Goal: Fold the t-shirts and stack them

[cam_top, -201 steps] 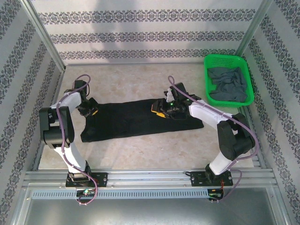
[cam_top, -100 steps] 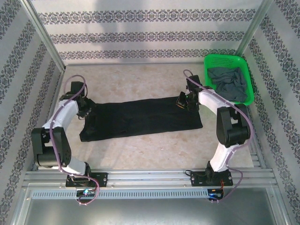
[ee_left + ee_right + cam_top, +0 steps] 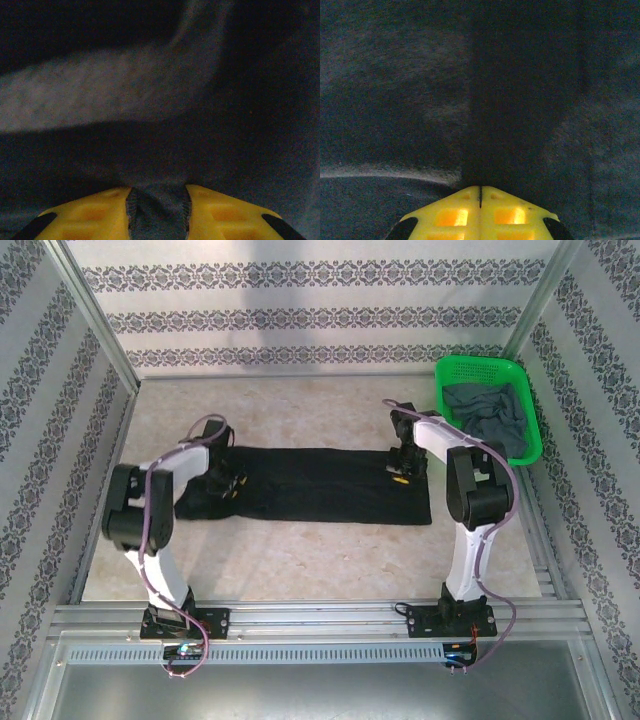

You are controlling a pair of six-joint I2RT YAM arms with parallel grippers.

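Atop the black t-shirt (image 3: 310, 485), left tool (image 3: 235, 484) part open; right tool (image 3: 399, 476) closed.

The black t-shirt (image 3: 310, 485) lies flat on the bench (image 3: 300, 560), folded into a long band that runs left to right. Its right end is square, and its left end is narrower and rumpled. The slate grey t-shirt (image 3: 490, 420) sits crumpled in the green basket (image 3: 480, 362) at the far right, well apart.
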